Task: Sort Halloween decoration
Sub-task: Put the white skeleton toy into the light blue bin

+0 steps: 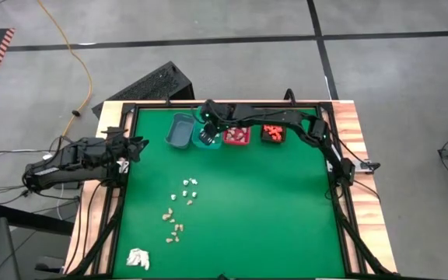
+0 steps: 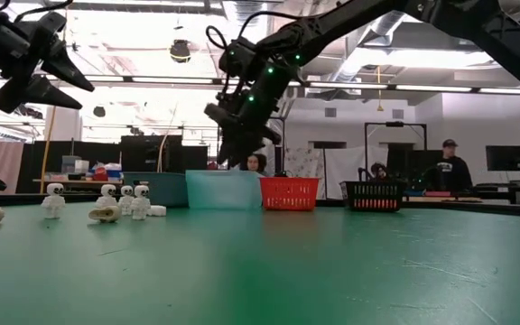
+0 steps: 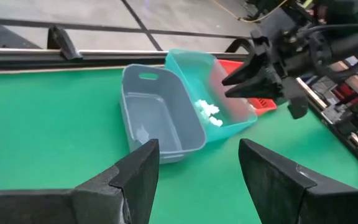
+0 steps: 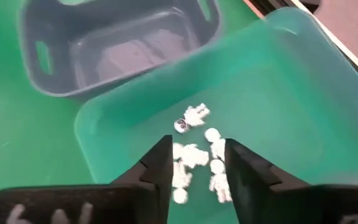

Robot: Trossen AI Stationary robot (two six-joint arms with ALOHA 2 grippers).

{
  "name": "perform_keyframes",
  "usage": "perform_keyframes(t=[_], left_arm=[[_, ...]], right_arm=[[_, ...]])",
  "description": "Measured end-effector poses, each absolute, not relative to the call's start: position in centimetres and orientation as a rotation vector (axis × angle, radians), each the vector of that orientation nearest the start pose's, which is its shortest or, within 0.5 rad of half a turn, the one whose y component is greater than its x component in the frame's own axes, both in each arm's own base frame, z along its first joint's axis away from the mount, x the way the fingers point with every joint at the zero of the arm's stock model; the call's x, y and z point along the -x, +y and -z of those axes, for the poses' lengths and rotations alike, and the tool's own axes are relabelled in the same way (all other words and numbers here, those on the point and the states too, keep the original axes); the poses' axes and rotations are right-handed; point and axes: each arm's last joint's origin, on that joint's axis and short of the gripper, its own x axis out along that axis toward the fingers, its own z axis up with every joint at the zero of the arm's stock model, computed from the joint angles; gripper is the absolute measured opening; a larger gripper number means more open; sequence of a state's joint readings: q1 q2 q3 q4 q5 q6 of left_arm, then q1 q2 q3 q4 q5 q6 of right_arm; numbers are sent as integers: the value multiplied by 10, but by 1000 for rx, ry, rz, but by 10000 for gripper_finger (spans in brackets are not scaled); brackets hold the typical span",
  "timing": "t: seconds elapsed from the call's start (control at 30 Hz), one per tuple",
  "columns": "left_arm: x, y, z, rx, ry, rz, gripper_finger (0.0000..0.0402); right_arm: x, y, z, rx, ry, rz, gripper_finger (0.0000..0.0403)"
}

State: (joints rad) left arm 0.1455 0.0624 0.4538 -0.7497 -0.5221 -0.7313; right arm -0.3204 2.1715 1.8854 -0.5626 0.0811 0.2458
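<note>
My right gripper (image 1: 205, 134) hangs open just above the teal bin (image 2: 224, 190), its fingers pointing down into it (image 4: 196, 162). Several white pieces (image 4: 197, 115) lie on the bin's floor below the fingers; nothing is seen between them. My left gripper (image 1: 134, 146) is open and empty at the table's left edge, held high (image 3: 197, 168). Loose white pieces (image 1: 189, 187) and tan pieces (image 1: 173, 225) lie on the green mat left of centre; the low view shows the white ones standing as small figures (image 2: 54, 199).
A grey bin (image 1: 180, 131) stands left of the teal one; a red bin (image 1: 236, 137) and a black bin (image 1: 272, 134) holding orange pieces stand to its right, all along the far edge. A white papery wad (image 1: 137, 258) lies near the front left corner. People (image 2: 450, 167) are behind the table.
</note>
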Motion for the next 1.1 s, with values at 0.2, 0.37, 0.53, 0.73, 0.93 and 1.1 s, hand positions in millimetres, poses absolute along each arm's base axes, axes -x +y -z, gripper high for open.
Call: perform_keyframes(t=[0.2,0.37,0.53,0.73,0.93,1.1], left_arm=[[-44,21,-236,640,101,-760,210],[-44,21,-236,640,102,-760,210],[-45,21,-236,642,106,-749,210],[-45,21,-236,643,109,-743,210],[-45,20,-235,644,114,-736,210],[-45,20,-235,644,115,-737,210]], right_arm=[[-483,-109,-248,-295,672,196,164],[-502,-49,-253,-187,573,34,162],[-509,-4,-246,-41,566,-31,161],[-522,10,-207,-60,599,-29,161],[-527,15,-185,-84,633,-17,161],[-529,14,-167,-110,676,-4,161]])
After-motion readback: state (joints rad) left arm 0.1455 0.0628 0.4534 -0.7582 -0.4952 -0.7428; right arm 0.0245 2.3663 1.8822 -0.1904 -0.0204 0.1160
